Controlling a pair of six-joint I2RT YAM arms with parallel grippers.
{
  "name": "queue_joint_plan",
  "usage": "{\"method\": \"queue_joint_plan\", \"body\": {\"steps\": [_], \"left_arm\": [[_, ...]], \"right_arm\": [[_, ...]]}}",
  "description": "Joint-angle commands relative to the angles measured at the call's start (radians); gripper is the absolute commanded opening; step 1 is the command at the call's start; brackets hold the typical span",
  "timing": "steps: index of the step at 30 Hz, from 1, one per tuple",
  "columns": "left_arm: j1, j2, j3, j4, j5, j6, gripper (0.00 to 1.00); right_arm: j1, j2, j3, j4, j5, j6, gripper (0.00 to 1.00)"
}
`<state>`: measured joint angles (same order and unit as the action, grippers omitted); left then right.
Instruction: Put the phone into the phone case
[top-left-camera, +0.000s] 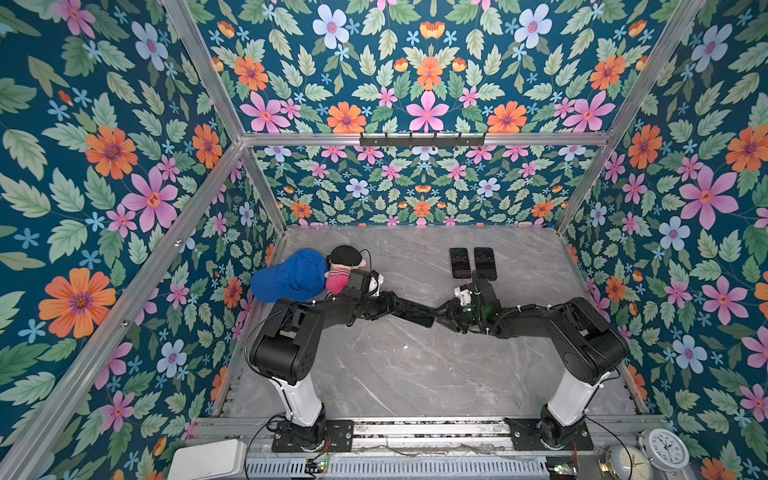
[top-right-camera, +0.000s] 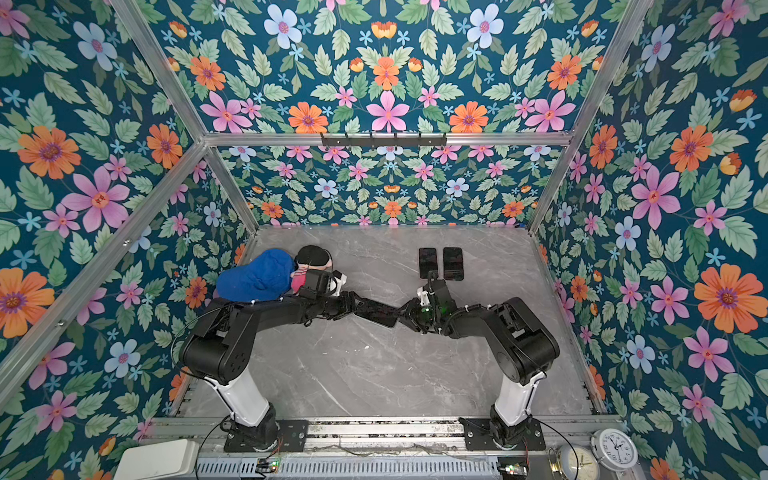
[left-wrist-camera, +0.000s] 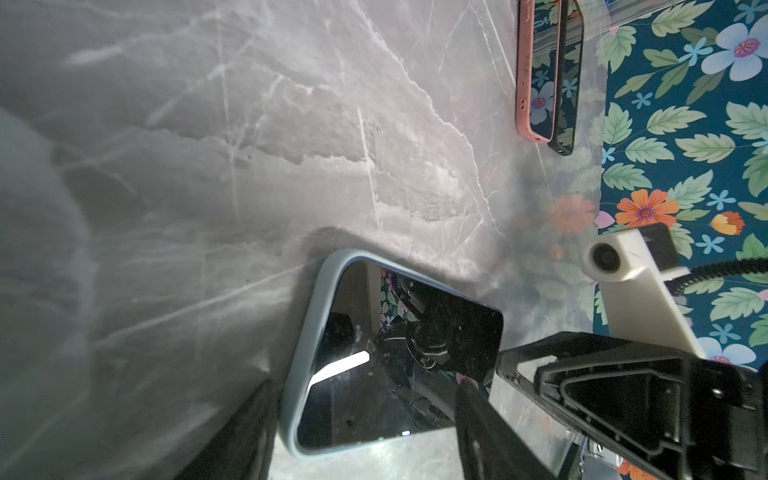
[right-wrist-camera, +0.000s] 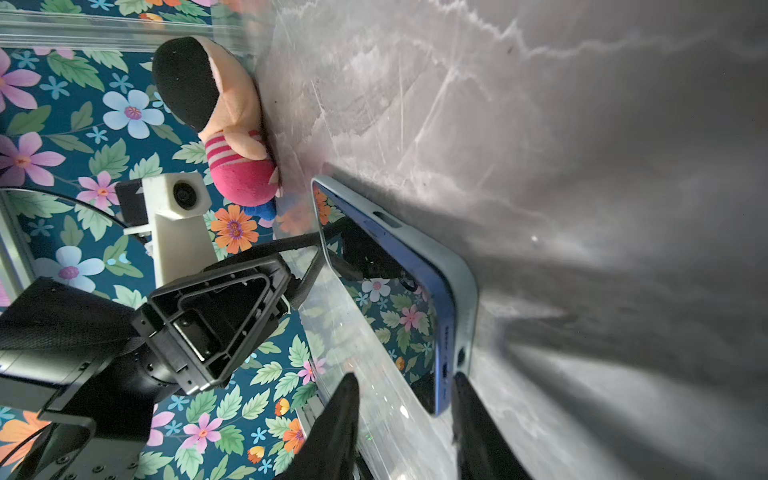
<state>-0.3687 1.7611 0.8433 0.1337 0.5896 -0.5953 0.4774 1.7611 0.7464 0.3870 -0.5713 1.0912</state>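
My left gripper (left-wrist-camera: 365, 386) is part open around the phone case (left-wrist-camera: 303, 332) at one short end, one finger (left-wrist-camera: 245, 428) outside the case edge and the other over the screen. My right gripper (right-wrist-camera: 403, 378) straddles the opposite short end with its jaws spread. One finger (right-wrist-camera: 467, 403) lies against the back of the case, and the other stands clear of the screen.

Between them the phone (top-left-camera: 415, 314) sits in the light blue case at the middle of the desk (top-left-camera: 395, 374), lying crosswise between the two arms. In the right wrist view the phone's darker blue side shows proud of the case rim along one long edge. I think it isn't fully seated there, though I can't be sure from this angle.

Toward the far edge, right of centre, two more handsets lie side by side, a pink-cased handset (left-wrist-camera: 536, 70) and a black handset (left-wrist-camera: 567, 83). Near the far left corner a blue cap (top-left-camera: 291, 276) lies touching a plush doll (top-left-camera: 343, 266).
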Motion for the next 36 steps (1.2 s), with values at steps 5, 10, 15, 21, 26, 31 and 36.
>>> {"method": "queue_joint_plan", "body": {"steps": [5,10,15,21,26,31,36], "left_arm": [[0.001,-0.055,-0.053,-0.065,-0.031,0.015,0.7],[-0.004,-0.09,-0.11,-0.054,-0.02,-0.01,0.71],[-0.041,-0.1,-0.124,-0.031,-0.011,-0.039,0.71],[-0.061,-0.064,-0.113,-0.01,-0.007,-0.047,0.71],[-0.071,-0.025,-0.075,-0.005,0.001,-0.046,0.68],[-0.087,0.015,-0.041,0.001,0.008,-0.047,0.61],[-0.116,0.038,-0.018,0.006,0.011,-0.053,0.54]], "right_arm": [[0.003,-0.043,0.092,-0.3,0.119,-0.234,0.44],[0.002,0.019,0.22,-0.405,0.158,-0.416,0.51],[0.001,0.106,0.329,-0.44,0.131,-0.516,0.58],[0.004,0.203,0.413,-0.483,0.071,-0.571,0.59],[0.014,0.198,0.403,-0.491,0.045,-0.581,0.57],[0.03,0.174,0.379,-0.492,0.027,-0.579,0.51],[0.046,0.139,0.341,-0.472,0.018,-0.559,0.45]]}}
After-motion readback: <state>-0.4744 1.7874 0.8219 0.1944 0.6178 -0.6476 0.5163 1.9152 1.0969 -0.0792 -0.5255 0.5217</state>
